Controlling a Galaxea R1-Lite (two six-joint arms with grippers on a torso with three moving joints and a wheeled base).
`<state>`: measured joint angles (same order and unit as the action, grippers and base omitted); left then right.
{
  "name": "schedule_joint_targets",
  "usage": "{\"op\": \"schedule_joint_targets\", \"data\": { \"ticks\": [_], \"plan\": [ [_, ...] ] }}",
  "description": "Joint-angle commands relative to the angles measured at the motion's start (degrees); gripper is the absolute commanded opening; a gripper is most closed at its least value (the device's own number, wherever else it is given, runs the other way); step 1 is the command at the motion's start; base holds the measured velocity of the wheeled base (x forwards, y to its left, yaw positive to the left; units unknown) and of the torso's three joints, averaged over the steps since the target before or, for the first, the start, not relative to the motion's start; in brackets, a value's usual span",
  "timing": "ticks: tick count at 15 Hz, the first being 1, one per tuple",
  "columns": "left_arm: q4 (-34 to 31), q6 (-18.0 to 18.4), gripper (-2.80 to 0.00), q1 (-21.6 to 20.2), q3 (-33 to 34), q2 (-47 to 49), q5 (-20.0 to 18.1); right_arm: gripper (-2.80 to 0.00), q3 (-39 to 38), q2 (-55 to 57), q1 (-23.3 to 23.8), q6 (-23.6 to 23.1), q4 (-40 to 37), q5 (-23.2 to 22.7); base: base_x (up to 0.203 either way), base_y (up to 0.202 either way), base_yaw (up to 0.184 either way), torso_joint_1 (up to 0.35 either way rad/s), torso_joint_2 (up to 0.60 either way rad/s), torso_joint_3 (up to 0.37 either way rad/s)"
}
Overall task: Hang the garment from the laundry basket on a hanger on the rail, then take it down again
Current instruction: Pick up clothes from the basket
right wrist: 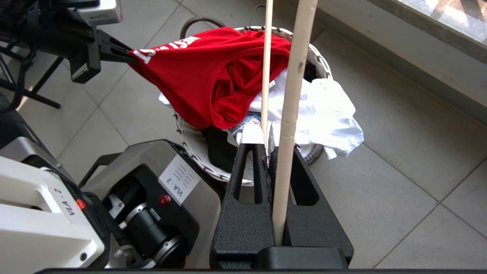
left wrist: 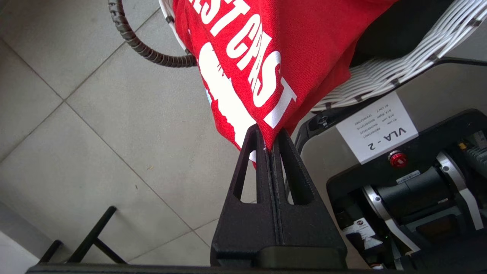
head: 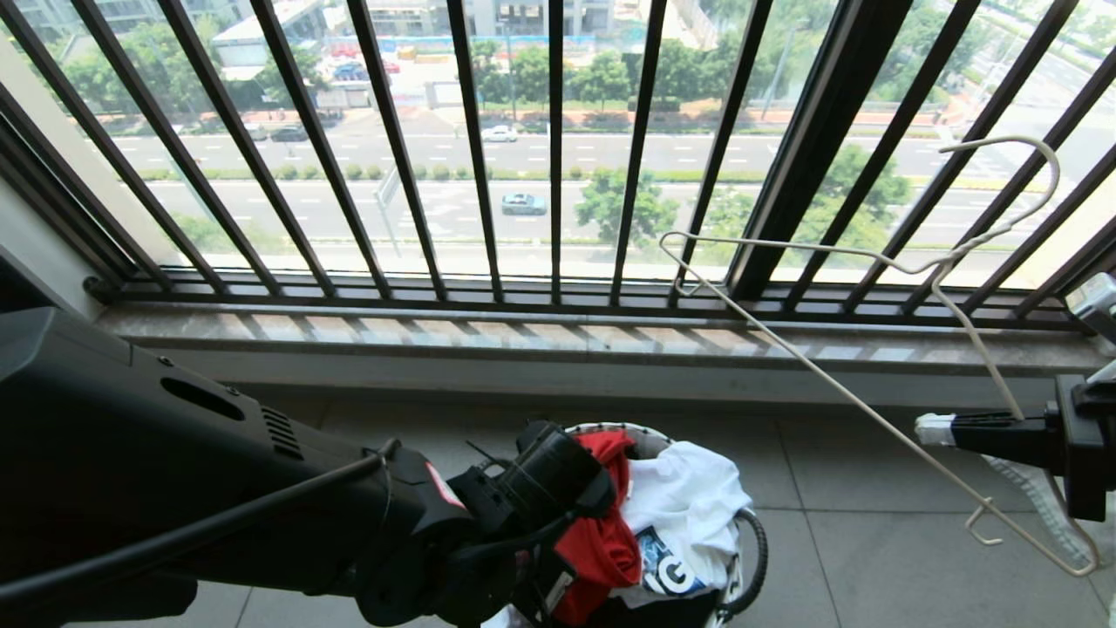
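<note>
Grey floor tiles run below the barred window. At six o'clock the left gripper pinches the red garment, drawing it from the laundry basket. At three o'clock the right gripper clamps the hanger, probably kept ready for threading.

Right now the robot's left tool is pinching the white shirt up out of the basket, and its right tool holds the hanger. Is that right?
Not quite. The left tool is pinching the red shirt, not the white one; the left wrist view shows it shut on the red cloth. The white shirt lies loose in the basket. The rest is right: the right tool holds the hanger.
</note>
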<state>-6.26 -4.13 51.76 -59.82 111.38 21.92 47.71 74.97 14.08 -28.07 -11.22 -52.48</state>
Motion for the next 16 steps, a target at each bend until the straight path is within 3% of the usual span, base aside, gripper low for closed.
{"op": "schedule_joint_targets", "data": {
  "ticks": [1, 4, 11, 12, 16],
  "plan": [
    [-9.34, 0.21, -2.80, 0.09, -1.07, 0.69, 1.16, -2.80, -0.08, 0.09, -0.02, -0.14, -0.12, -0.25, 0.000, 0.000, 0.000, 0.000, 0.00, 0.000],
    [-17.20, 1.01, -2.80, 0.09, -2.21, 1.40, 1.62, -2.80, -0.08, 0.17, -0.02, -0.23, -0.12, -0.29, 0.000, 0.000, 0.000, 0.000, 0.00, 0.000],
    [-17.56, 3.26, -2.80, -2.24, -2.94, 5.75, 2.54, -2.80, -0.08, 0.17, 0.06, -0.18, -0.12, -0.29, 0.000, 0.000, 0.000, 0.000, 0.00, 0.000],
    [-17.50, 3.38, 0.00, -3.36, -3.21, 5.99, 4.04, -2.80, -0.08, 0.17, -0.02, -0.14, -0.12, -0.34, 0.000, 0.000, 0.000, 0.000, 0.00, 0.000],
    [-17.56, 5.48, 0.00, -7.15, -4.78, 4.61, 4.70, -2.80, -0.08, 0.60, -0.02, -0.23, -0.12, -0.25, 0.000, 0.000, 0.000, 0.000, 0.00, 0.000]
  ]
}}
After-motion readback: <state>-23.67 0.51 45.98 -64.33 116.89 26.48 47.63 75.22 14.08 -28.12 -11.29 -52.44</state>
